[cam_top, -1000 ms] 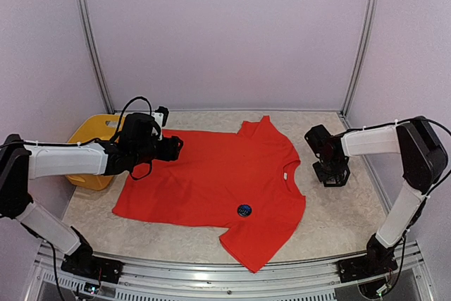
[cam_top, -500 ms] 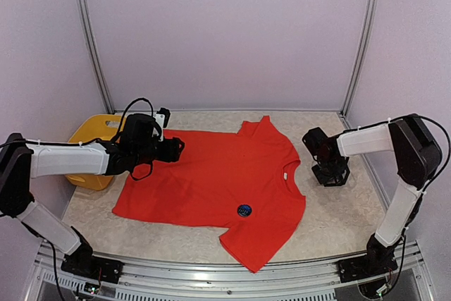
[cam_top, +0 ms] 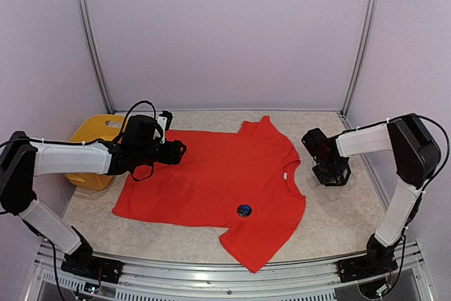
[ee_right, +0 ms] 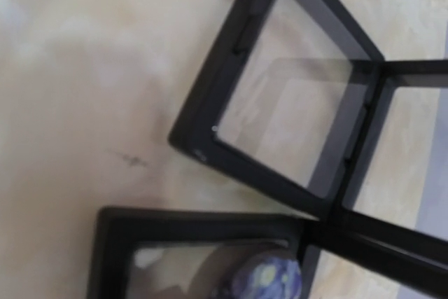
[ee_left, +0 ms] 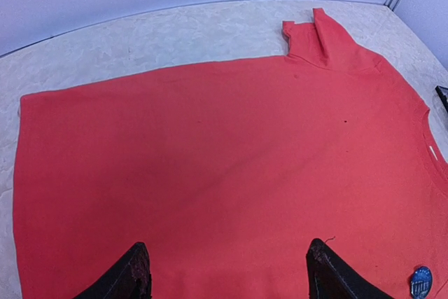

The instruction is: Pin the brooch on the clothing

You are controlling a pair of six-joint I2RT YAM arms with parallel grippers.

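Nearest the arm bases, on the pale counter (cam_top: 331, 223): one short sleeve of the red T-shirt (cam_top: 204, 174), pointing toward the near edge. Just beyond that sleeve, lying on the chest of the cloth toward its near side: small round blue brooch (cam_top: 244, 210), well apart from both arms. Shirt itself spread flat across the middle of the counter, neck to the right, hem to the left, far sleeve folded over at the back.

Farther in, on the left: left pincer (cam_top: 180, 151) over the far corner of the hem, jaws spread wide, both dark fingers (ee_left: 133, 276) above bare red cloth with nothing between them. Touching the cloth or not, impossible to tell.

At about the same depth on the right, off the shirt: right pincer (cam_top: 330, 173) pointed down at black frame cases (ee_right: 280, 96) with clear film, one hinged open, another holding a blue-patterned round piece (ee_right: 266, 278). Own fingers out of the wrist view, jaws slightly open and closing, grip impossible to tell.

Farthest left, partly behind the left arm: yellow bin (cam_top: 88, 139).
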